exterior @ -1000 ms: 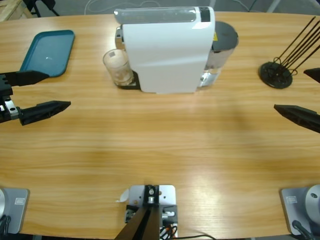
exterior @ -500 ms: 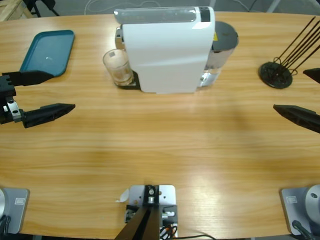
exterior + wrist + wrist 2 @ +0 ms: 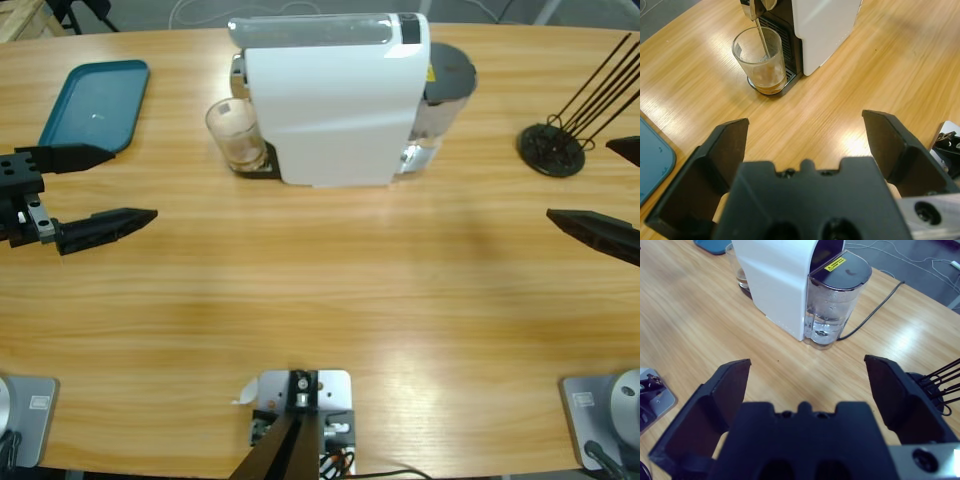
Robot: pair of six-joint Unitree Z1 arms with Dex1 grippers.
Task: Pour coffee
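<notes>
The long wooden table (image 3: 330, 290), lit with glossy highlights, fills the scene, while at 12 o'clock beyond its far edge lies grey floor (image 3: 480, 10) crossed by loose cables (image 3: 880, 250).
</notes>
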